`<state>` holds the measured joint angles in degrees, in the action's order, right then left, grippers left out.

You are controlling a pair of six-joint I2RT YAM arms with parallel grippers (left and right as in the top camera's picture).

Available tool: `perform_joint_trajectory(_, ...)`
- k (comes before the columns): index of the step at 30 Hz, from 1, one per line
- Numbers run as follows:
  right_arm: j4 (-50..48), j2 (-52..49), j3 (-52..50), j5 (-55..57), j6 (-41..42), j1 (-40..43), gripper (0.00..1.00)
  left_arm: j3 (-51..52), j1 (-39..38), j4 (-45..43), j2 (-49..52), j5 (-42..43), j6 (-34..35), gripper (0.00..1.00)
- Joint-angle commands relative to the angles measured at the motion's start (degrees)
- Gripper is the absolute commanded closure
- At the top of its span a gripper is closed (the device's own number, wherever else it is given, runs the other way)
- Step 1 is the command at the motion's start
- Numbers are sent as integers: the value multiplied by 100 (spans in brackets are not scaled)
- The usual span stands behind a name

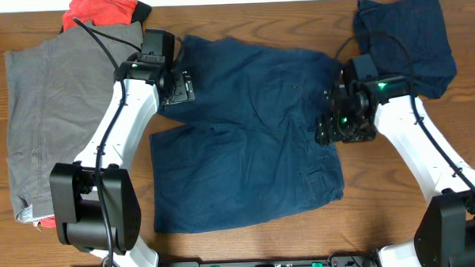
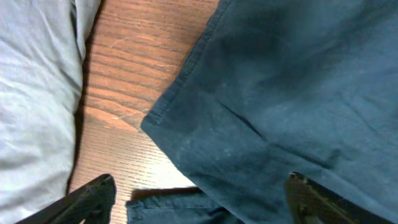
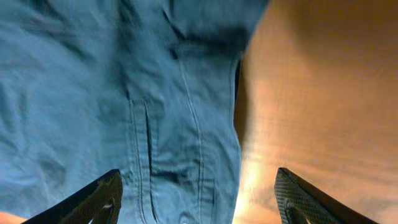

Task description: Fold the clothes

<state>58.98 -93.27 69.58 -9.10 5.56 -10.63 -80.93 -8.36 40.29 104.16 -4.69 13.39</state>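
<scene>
Between your left gripper (image 1: 177, 87) and right gripper (image 1: 331, 133) lie the spread shorts (image 1: 246, 141). The other shorts (image 1: 47, 116) lie left of the left one, and a folded garment (image 1: 408, 40) beyond the right.

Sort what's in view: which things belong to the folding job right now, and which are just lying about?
In the job:
- navy shorts, spread mid-table
- left gripper and right gripper, both open over the shorts' edges

Lying about (clothes too, but neither arm is at them):
- grey shorts
- red garment
- second navy garment
- table
</scene>
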Motion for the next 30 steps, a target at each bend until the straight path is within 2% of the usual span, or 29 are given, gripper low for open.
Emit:
perform_joint_trajectory(1, -90, 50, 114, -61, -133, -11, 24, 24, 162, 83, 289, -31, 365, 13)
perform_joint_trajectory(5, -162, 50, 114, -59, -136, -28, 24, 24, 260, 87, 634, -26, 1001, 13)
perform_joint_trajectory(15, -249, 48, 114, -59, -138, -26, 25, 24, 262, -306, 1305, -28, 1504, 15)
perform_joint_trajectory(28, -358, 50, 114, -57, -138, -26, 25, 24, 262, -503, 1716, -31, 1644, 44)
perform_joint_trajectory(30, -404, 48, 114, -57, -138, -26, 25, 26, 262, -474, 1759, -31, 1674, 56)
